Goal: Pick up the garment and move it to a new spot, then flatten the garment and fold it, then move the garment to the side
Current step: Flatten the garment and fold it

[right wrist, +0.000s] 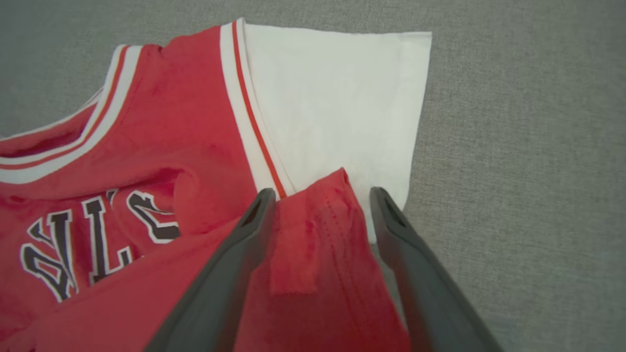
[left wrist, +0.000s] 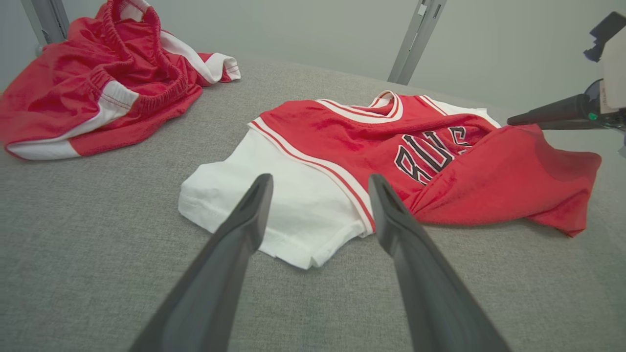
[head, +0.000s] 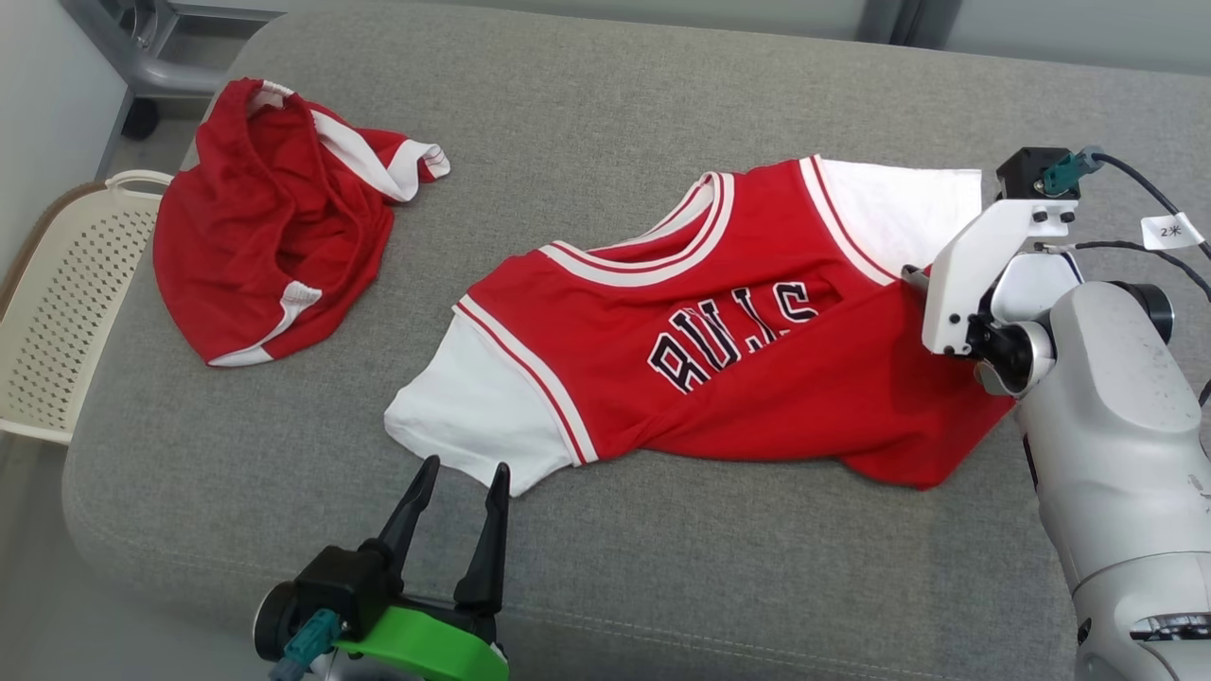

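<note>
Jersey [head: 757, 378], red with white short sleeves and white-and-red striped trim, lies face up and rumpled in the middle of the grey fabric-covered surface [head: 605, 586], its neck towards the far edge and its lower body bunched over towards the robot's right. The right wrist view gives the close detail: a folded red hem corner of the jersey [right wrist: 186, 127] sits between the released jaws of the right gripper [right wrist: 323, 191], which straddle it over the edge of the white sleeve without pinching it. From the head, that arm's pale wrist housing covers those fingers. The left wrist view shows the jersey [left wrist: 440, 161] side-on, one dark finger [left wrist: 547, 113] of the right arm reaching in above the raised red fold, and the left gripper [left wrist: 320, 180] with its jaws spread wide just short of the near white sleeve, holding nothing; in the head view the left gripper [head: 465, 465] stands at the near edge. Black letters edged in white read "BULLS", the middle creased. A white tag [head: 1170, 230] on the right arm's cable reads "2米". Red shorts [head: 265, 227] with white trim lie crumpled well apart at the far left. Beyond that edge stand a pale perforated plastic piece [head: 66, 312] and a grey metal frame [head: 156, 71].
</note>
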Motion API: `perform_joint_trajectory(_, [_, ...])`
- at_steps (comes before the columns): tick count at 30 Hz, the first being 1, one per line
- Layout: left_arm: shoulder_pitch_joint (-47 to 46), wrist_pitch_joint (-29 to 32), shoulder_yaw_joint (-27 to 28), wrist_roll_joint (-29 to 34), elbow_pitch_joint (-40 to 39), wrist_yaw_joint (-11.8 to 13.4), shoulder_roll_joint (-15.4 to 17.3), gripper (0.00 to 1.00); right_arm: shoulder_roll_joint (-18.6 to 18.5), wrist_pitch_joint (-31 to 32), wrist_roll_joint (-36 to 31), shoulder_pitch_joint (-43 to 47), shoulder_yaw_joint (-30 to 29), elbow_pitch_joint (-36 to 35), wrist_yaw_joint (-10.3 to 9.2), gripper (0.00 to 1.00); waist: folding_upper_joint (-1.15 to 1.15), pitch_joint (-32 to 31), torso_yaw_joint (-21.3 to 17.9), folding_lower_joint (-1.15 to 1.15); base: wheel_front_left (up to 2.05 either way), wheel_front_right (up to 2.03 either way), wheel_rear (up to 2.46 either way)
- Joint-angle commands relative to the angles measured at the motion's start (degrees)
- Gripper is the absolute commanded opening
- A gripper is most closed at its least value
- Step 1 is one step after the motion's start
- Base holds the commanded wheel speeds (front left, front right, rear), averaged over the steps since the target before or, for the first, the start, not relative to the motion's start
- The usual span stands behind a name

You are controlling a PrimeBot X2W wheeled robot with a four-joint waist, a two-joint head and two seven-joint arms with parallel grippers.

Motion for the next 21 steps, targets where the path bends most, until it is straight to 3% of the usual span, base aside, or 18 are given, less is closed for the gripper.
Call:
perform_joint_trajectory(1, [-0.81,0.0,-0.04,-0.25,-0.16,0.35,0.49,1.0,-0.4,-0.35,0.11,-0.25,0.23,-0.04,-0.02,0.89,0.0,0.13,0.14,0.0,0.0,0.0,0.0])
perform_joint_trajectory(2, [-0.85,0.0,-0.05,-0.27,-0.19,0.43,0.48,1.0,-0.47,-0.49,-0.05,-0.44,0.39,0.0,-0.02,0.51,0.0,0.19,0.18,0.0,0.0,0.0,0.0])
perform_joint_trajectory(4, [-0.99,0.0,-0.06,-0.33,-0.22,0.59,0.5,1.0,-0.43,-0.53,-0.26,-0.83,0.64,0.15,-0.02,0.0,0.0,0.27,0.19,0.0,0.0,0.0,0.0])
perform_joint_trajectory(13, [-0.99,-0.01,0.07,-0.81,0.32,0.98,0.67,1.0,-0.41,-2.23,1.7,0.74,3.88,-3.63,-0.02,0.0,0.0,-0.77,-1.03,0.0,0.0,0.0,0.0])
perform_joint_trajectory(21, [0.42,-0.01,0.76,-1.32,0.07,1.79,1.25,1.0,-2.79,1.59,7.7,12.57,7.18,-19.37,-0.02,0.0,0.0,-2.06,-3.93,0.0,0.0,0.0,0.0])
